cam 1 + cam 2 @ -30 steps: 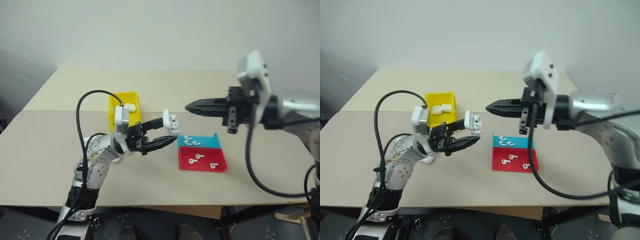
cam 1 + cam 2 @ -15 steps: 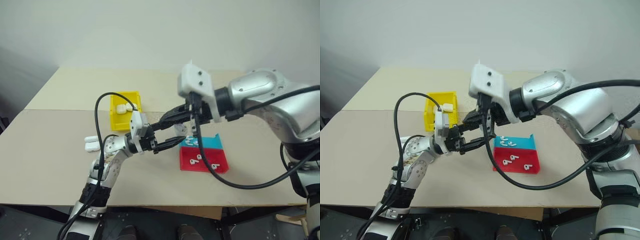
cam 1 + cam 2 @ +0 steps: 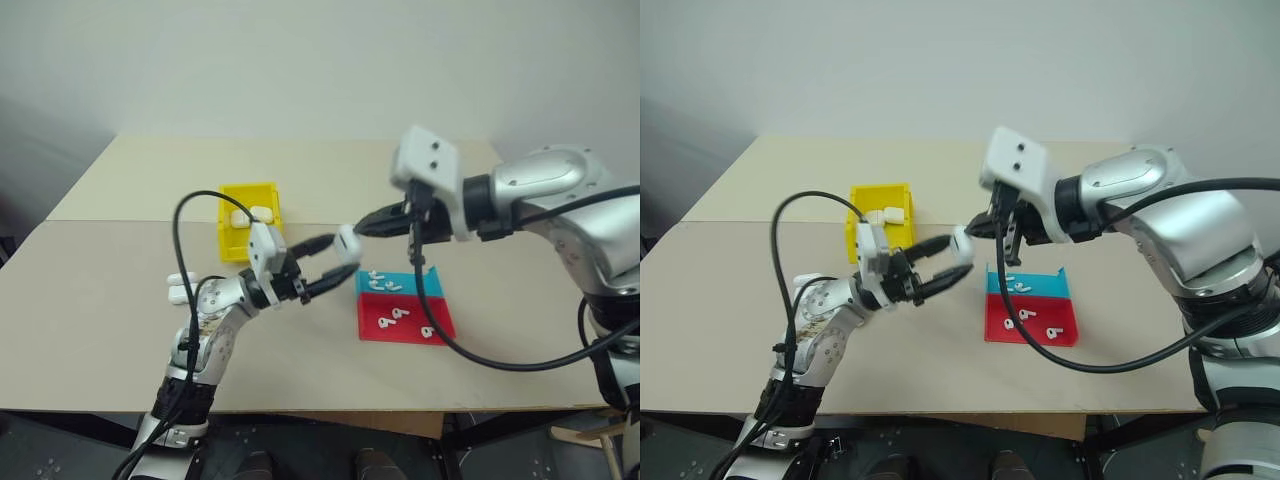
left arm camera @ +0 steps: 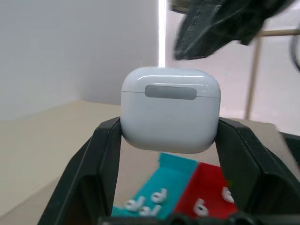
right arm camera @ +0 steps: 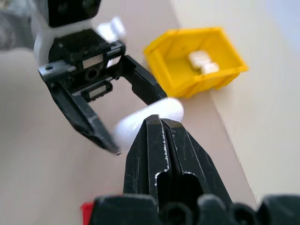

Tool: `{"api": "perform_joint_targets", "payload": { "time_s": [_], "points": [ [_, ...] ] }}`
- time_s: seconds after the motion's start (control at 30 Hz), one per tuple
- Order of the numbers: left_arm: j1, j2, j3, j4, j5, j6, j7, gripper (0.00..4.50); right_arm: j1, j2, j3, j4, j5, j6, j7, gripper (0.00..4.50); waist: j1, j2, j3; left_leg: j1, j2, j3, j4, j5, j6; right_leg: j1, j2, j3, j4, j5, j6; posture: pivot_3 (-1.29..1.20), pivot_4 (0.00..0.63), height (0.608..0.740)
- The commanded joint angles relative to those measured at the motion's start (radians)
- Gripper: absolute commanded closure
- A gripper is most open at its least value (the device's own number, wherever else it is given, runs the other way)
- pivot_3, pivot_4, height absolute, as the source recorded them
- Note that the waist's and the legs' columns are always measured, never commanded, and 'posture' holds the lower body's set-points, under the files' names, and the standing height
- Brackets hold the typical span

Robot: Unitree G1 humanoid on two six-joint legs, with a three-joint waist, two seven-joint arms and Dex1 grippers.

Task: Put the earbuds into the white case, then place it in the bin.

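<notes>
Left gripper (image 3: 335, 262) is seen clamped on a white case (image 3: 347, 243), held up over the beige table (image 3: 120, 310) between the yellow bin (image 3: 232, 232) and the two trays. From the left wrist cam the case (image 4: 170, 109) is shown w/ lid shut, hinge plate facing the lens, squeezed side to side between both black fingers (image 4: 104, 154); that detail is not given by the head views.

Right gripper (image 3: 974, 227) is closed, nothing pinched; its tip is brought just beside the case's upper edge in the head views. Whether it touches can't be told. In the right wrist cam the shut fingers (image 5: 161, 154) are seen pressed together, w/ the case as a white blur right past their tip and the left gripper's open frame around it.

Earbuds (image 3: 381, 280) are laid in the blue tray (image 3: 415, 288), approx. three or four, and three more (image 3: 398, 316) are seen in the red tray (image 3: 380, 325), which is set against the blue one on its near side. Tray contents also show under the case in the left wrist cam.

Two white cases (image 5: 202, 63) are shown resting inside the bin in the right wrist cam. Two further cases (image 3: 181, 288) are left on the table near the left arm, well apart from the trays.
</notes>
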Motion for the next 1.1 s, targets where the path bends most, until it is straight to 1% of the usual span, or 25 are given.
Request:
{"api": "perform_joint_targets", "payload": {
  "time_s": [0.03,0.17,0.23,0.3,0.37,0.47,0.6,0.67,0.7,0.73,0.77,0.8,0.87,0.93,1.03,1.1],
  "points": [
    [-0.050,-0.016,0.040,-0.024,0.126,0.027,0.228,1.75,0.048,0.039,-0.160,-0.028,0.034,0.028,-0.107,4.39,0.003,0.000,0.000,0.000,0.000,0.000,0.000,0.000,0.000,0.000,0.000,0.000,0.000,0.000,0.000,0.00,0.150,0.740],
    [-0.132,-0.025,0.050,0.050,0.305,0.084,0.482,1.75,0.120,0.093,-0.235,-0.073,0.062,0.075,-0.208,4.39,0.008,0.000,0.000,0.000,-0.001,0.000,0.000,0.000,0.000,0.000,0.000,0.000,0.000,0.000,0.000,0.00,0.150,0.740],
    [-0.200,-0.040,0.074,0.122,0.356,0.144,0.599,1.75,0.149,0.115,-0.256,-0.101,0.074,0.091,-0.250,4.39,0.011,0.000,0.000,0.000,-0.001,0.000,0.000,0.000,0.000,0.000,0.000,0.000,0.000,0.000,0.000,0.00,0.150,0.740],
    [-0.250,-0.051,0.096,0.185,0.367,0.146,0.655,1.75,0.165,0.141,-0.273,-0.118,0.088,0.111,-0.291,4.39,0.012,0.000,0.000,0.000,-0.001,0.000,0.000,0.000,0.000,0.000,0.000,0.000,0.000,0.000,0.000,0.00,0.150,0.740],
    [-0.308,-0.048,0.104,0.264,0.367,0.205,0.671,1.75,0.177,0.157,-0.280,-0.134,0.099,0.122,-0.317,4.39,0.016,0.000,0.000,-0.001,-0.001,0.000,-0.001,0.000,0.000,0.000,0.000,0.000,0.000,0.000,0.000,0.00,0.150,0.740],
    [-0.385,-0.053,0.124,0.421,0.342,0.195,0.663,1.75,0.194,0.173,-0.294,-0.155,0.123,0.135,-0.347,4.39,0.021,0.000,0.000,-0.001,-0.001,0.000,-0.001,0.000,0.000,0.000,0.000,-0.001,-0.001,0.000,0.000,0.00,0.150,0.740],
    [-0.476,-0.046,0.125,0.686,0.354,0.093,0.659,1.75,0.212,0.181,-0.298,-0.177,0.147,0.144,-0.372,4.39,0.022,0.000,0.000,-0.001,-0.001,0.000,-0.001,0.000,0.000,-0.001,0.000,-0.001,-0.001,0.000,0.000,0.00,0.150,0.740],
    [-0.497,-0.038,0.108,0.759,0.373,0.056,0.656,0.99,0.223,0.177,-0.296,-0.189,0.148,0.146,-0.384,4.50,0.021,0.000,0.000,-0.001,-0.001,0.000,-0.001,0.000,0.000,-0.001,0.000,-0.001,-0.001,0.000,0.000,0.00,0.150,0.740],
    [-0.502,-0.033,0.101,0.782,0.377,0.043,0.644,0.75,0.231,0.176,-0.297,-0.196,0.148,0.149,-0.393,4.50,0.021,0.000,0.000,-0.001,-0.001,0.000,-0.001,0.000,0.000,-0.001,0.000,-0.001,-0.001,0.000,0.000,0.00,0.150,0.740],
    [-0.505,-0.029,0.096,0.800,0.379,0.032,0.635,0.38,0.236,0.175,-0.298,-0.201,0.148,0.151,-0.401,4.50,0.021,0.000,0.000,-0.001,-0.001,0.000,-0.001,0.000,0.000,-0.001,0.000,-0.001,-0.001,0.000,0.000,0.00,0.150,0.740],
    [-0.501,-0.029,0.095,0.803,0.380,0.016,0.632,0.10,0.246,0.174,-0.300,-0.208,0.150,0.154,-0.408,4.50,0.021,0.000,0.000,-0.002,-0.001,0.000,-0.002,0.000,0.000,-0.001,0.000,-0.001,-0.001,0.000,0.000,0.00,0.150,0.740],
    [-0.495,-0.029,0.094,0.800,0.380,-0.002,0.629,0.04,0.255,0.173,-0.304,-0.215,0.153,0.155,-0.414,4.50,0.021,0.000,0.000,-0.002,-0.001,0.000,-0.002,0.000,0.000,-0.002,0.000,-0.001,-0.001,0.000,0.000,0.00,0.150,0.740],
    [-0.476,-0.030,0.098,0.779,0.369,-0.045,0.610,0.04,0.274,0.170,-0.308,-0.227,0.157,0.156,-0.423,4.50,0.022,0.000,0.000,-0.002,-0.001,0.000,-0.002,0.000,0.000,-0.002,0.000,-0.001,-0.001,0.000,0.000,0.00,0.150,0.740],
    [-0.439,-0.020,0.105,0.720,0.330,-0.077,0.527,0.04,0.303,0.161,-0.306,-0.238,0.152,0.150,-0.431,4.50,0.022,0.000,0.000,-0.002,-0.001,0.000,-0.002,0.000,0.000,-0.001,0.000,-0.001,-0.001,0.000,0.000,0.00,0.150,0.740],
    [-0.388,0.008,0.110,0.632,0.291,-0.082,0.430,0.04,0.372,0.133,-0.272,-0.255,0.095,0.100,-0.440,4.50,0.022,0.000,0.000,-0.002,-0.001,0.000,-0.002,0.000,0.000,-0.001,0.000,-0.001,-0.001,0.000,0.000,0.00,0.150,0.740],
    [-0.338,0.043,0.109,0.550,0.257,-0.078,0.339,0.04,0.433,0.130,-0.253,-0.253,0.052,0.048,-0.443,4.50,0.019,0.000,0.000,-0.002,-0.001,0.000,-0.002,0.000,0.000,-0.001,0.000,-0.001,-0.001,0.000,0.000,0.00,0.150,0.740]
  ]
}}
